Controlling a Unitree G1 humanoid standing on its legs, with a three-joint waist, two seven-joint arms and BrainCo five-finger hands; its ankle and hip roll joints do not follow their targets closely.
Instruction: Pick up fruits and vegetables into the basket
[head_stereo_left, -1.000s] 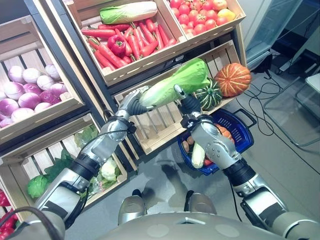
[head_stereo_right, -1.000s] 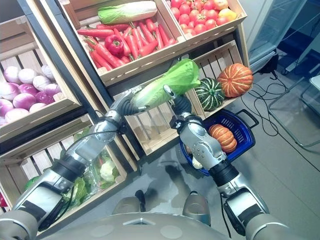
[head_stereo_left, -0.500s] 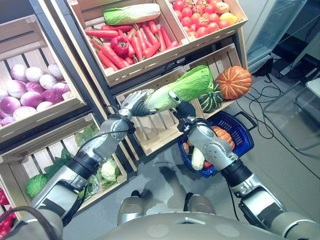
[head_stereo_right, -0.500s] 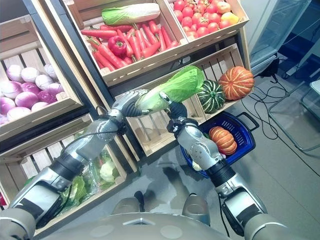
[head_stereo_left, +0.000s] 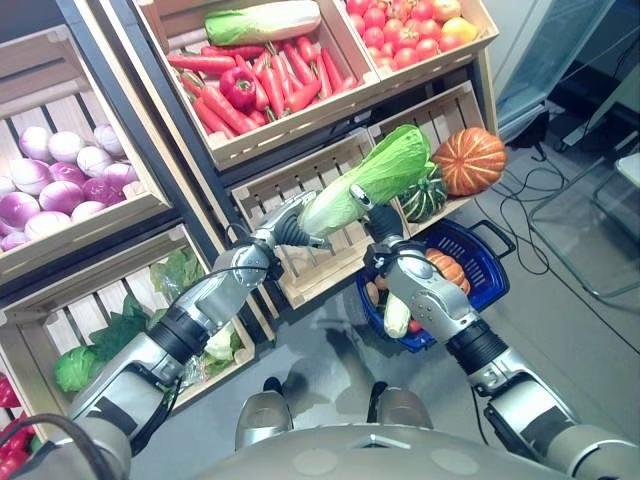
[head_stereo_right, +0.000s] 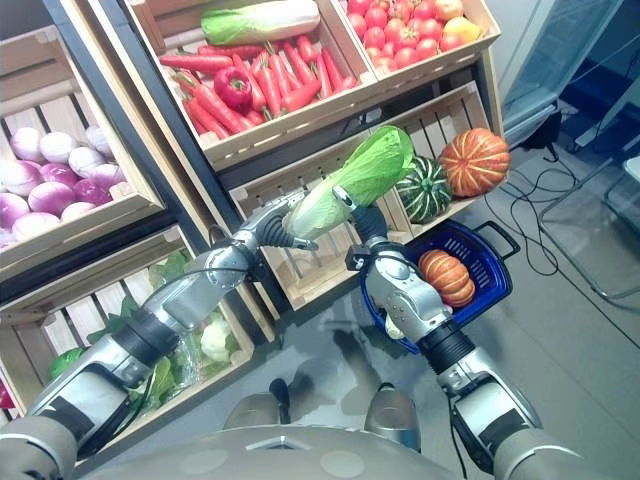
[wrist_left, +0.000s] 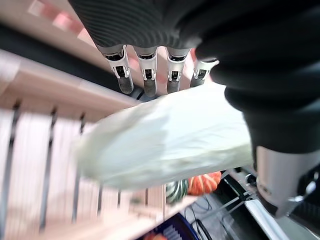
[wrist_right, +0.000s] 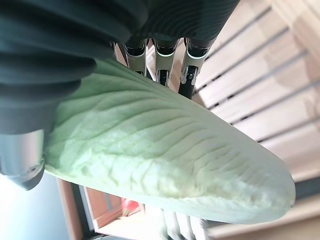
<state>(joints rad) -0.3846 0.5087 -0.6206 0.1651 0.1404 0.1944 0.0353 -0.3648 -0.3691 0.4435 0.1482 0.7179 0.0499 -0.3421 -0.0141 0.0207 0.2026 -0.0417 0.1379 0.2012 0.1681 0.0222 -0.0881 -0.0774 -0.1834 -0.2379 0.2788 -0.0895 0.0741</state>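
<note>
Napa cabbage (head_stereo_left: 368, 178), long and ribbed with crinkled green leaves, is gripped mid-frame by the right hand. Left hand (head_stereo_left: 287, 224) is spread open beside its pale stem; right hand (head_stereo_left: 383, 222) is wrapped beneath the leaves, above the blue plastic basket (head_stereo_left: 490, 262).

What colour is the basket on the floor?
Dark blue, with a black handle. The basket shows best in the right eye view, holding an orange pumpkin.

Cabbage carried rightward, toward the basket

The napa cabbage (head_stereo_left: 368, 178), released at its pale base by the left hand (head_stereo_left: 287, 222) and gripped near its middle by the right hand (head_stereo_left: 385, 232), has shifted right since a second ago; its leafy tip now overlaps the striped green squash (head_stereo_left: 424, 197) more; it has tilted steeper, above the blue basket (head_stereo_left: 482, 252).
</note>
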